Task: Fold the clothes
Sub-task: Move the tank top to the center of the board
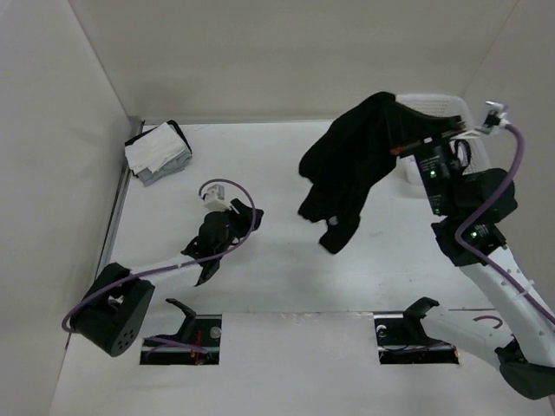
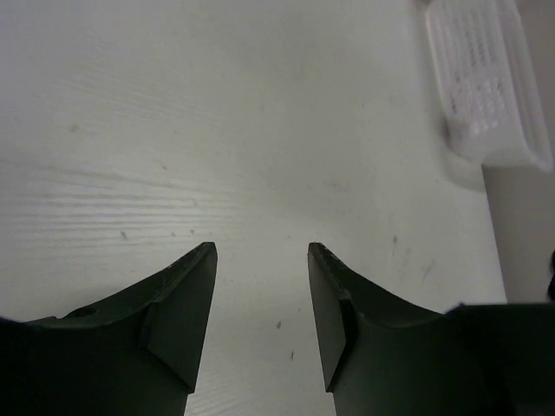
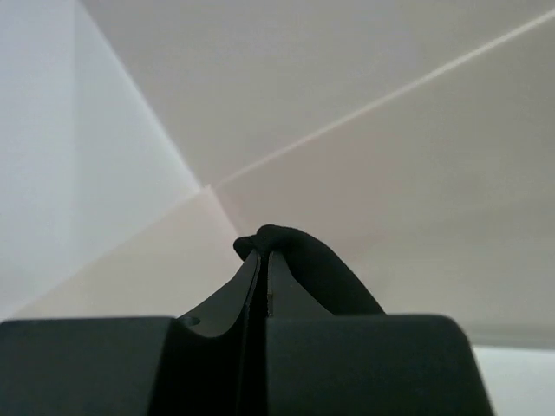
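**Black garment lifted by the right claw**

Nearest the arm bases, the left claw (image 2: 260, 251) hovers low over the bare white bench (image 1: 286, 277), left of centre. Its jaws are partly open with nothing between them, and only bench surface shows in the gap.

Further back and to the right, the right claw (image 3: 260, 256) is clamped shut on a fold of the plain black soft fabric garment (image 1: 347, 165). In the right wrist view, a small bunch of black cloth pokes out past the pressed-together fingertips. The garment hangs from that grip in a crumpled, uneven drape, well apart from the left claw. Whether its lowest end touches the bench cannot be told.

Just behind the gripped part, at the far right, stands a white plastic slotted basket (image 1: 438, 106). In the far left corner lies a white-and-grey folded cloth stack (image 1: 156, 154).
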You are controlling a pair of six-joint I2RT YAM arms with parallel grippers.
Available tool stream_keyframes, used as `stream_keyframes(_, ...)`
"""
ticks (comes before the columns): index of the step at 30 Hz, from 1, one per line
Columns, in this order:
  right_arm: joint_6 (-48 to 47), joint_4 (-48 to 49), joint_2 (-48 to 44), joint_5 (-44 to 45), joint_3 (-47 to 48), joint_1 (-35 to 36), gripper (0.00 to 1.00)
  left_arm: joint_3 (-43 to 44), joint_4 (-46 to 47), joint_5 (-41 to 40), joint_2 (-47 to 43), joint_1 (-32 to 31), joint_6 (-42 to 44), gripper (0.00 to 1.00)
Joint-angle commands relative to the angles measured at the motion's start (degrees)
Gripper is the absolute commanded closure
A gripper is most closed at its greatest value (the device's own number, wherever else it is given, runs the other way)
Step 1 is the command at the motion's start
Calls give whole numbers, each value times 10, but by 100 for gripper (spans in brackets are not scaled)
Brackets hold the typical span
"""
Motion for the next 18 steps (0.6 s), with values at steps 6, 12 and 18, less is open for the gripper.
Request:
stream_keyframes(6,186,121,188,-95,-198,12,95,-61,-34,-38,-157,113,-49,55)
stream_keyframes(12,208,116,412,-130,-130,-68,62,-44,-59,-70,-124,90,-35,55)
stream_keyframes(18,159,51,315,-93,-226,-19,58,3,-109,-83,-53,54,-4,62)
